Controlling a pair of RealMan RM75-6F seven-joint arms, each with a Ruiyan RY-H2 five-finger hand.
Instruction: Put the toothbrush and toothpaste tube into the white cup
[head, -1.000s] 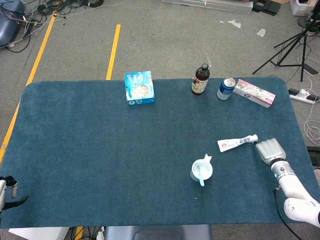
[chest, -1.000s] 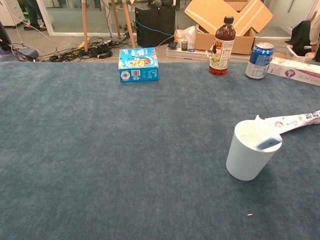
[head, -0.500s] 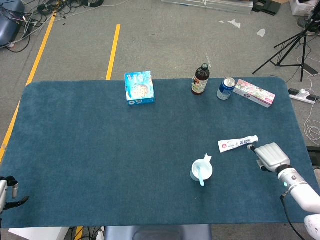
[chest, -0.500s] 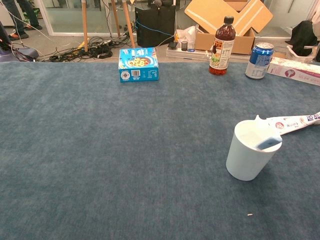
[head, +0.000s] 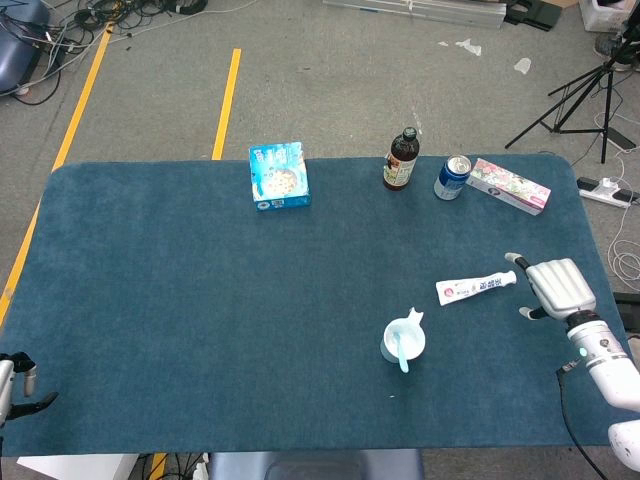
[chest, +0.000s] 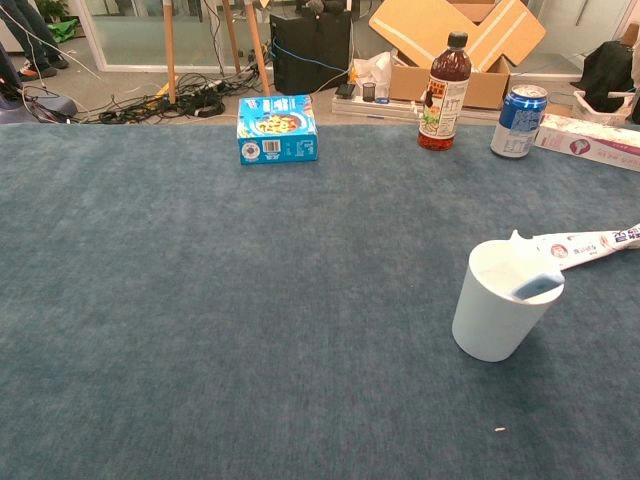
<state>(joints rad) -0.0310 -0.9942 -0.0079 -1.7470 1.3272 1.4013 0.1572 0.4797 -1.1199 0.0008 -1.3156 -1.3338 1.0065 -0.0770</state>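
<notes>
Head view shows the right hand (head: 558, 285) with fingers spread, holding nothing, just beside the toothpaste tube (head: 476, 287) lying flat. The toothbrush (head: 402, 350) stands in the white cup (head: 403, 341). The left hand (head: 14, 380) is mostly cut off; it is partly open and empty.

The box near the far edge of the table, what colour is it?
Bright blue box, clearest in the chest view.

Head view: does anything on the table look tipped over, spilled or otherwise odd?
Nothing stands out. The white cup stands upright with the toothbrush in it, the toothpaste tube lies flat beside the right hand, and nothing is spilled.
</notes>
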